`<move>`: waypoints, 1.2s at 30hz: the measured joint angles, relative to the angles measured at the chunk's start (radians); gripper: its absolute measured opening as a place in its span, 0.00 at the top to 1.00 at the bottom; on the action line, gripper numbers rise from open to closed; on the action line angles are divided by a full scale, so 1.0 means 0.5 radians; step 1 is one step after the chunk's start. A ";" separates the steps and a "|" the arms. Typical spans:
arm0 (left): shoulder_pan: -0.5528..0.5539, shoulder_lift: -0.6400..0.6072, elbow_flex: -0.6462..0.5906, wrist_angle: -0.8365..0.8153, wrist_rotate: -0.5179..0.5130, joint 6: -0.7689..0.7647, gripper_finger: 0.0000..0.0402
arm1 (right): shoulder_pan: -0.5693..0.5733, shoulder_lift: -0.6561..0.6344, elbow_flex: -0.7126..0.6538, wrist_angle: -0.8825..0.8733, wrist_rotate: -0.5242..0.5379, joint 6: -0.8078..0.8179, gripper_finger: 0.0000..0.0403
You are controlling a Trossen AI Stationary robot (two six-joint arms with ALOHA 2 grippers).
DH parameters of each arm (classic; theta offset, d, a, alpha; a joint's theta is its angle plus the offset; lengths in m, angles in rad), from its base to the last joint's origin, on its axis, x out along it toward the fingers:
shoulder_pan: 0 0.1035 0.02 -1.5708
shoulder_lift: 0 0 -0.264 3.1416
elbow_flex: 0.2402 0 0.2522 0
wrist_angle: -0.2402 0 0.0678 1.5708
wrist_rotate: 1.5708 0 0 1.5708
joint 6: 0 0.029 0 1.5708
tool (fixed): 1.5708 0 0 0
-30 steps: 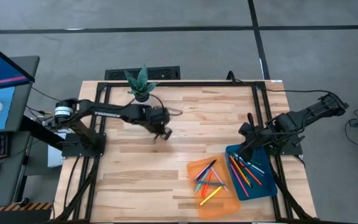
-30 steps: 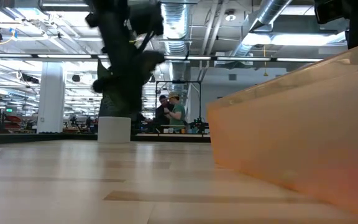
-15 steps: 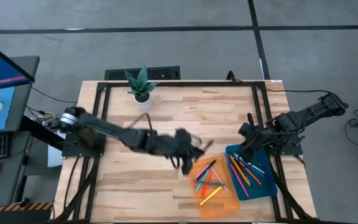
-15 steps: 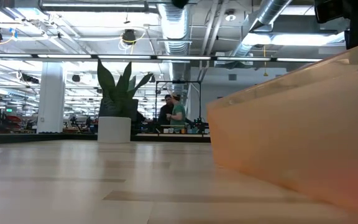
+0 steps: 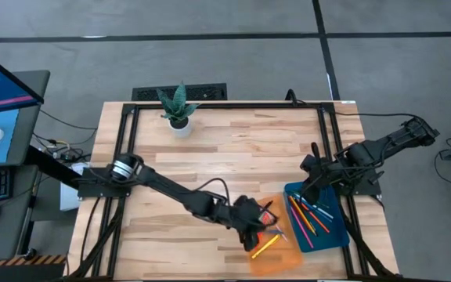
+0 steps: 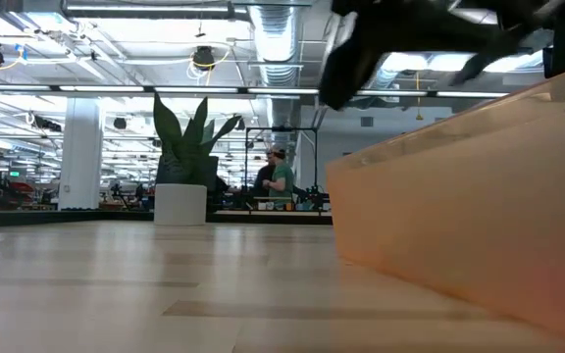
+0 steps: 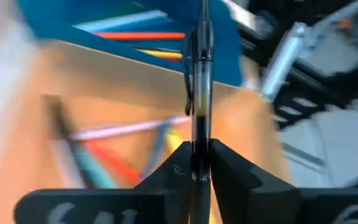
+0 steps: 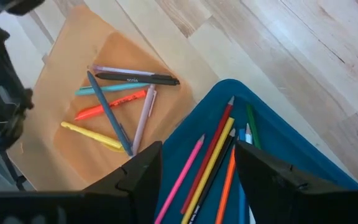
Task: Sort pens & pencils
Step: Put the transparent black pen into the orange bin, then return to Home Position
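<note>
Jaws of the left gripper (image 7: 199, 163) pinch a black pen (image 7: 201, 93) upright between them, above the orange tray (image 5: 288, 252). Beside that tray, the right gripper (image 8: 197, 163) hangs wide over the blue tray (image 8: 303, 162).

Not much to read here: small white lettering runs along the black pen (image 8: 137, 79) in the orange tray (image 8: 59, 74), too fine to make out. Pale marks on the left wrist mount blur out too.
</note>
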 joint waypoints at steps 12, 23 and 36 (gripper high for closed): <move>0.117 -0.016 0.068 0.017 0.384 -0.369 0.48 | -0.003 -0.005 0.006 0.023 0.000 -0.061 0.45; 0.229 -0.820 0.070 0.087 0.337 -0.055 0.42 | -0.004 -0.266 0.764 0.016 0.208 -0.836 0.45; 0.273 -1.922 -0.027 -0.593 0.433 0.838 0.42 | 0.015 -0.895 1.370 0.130 0.448 -1.867 0.45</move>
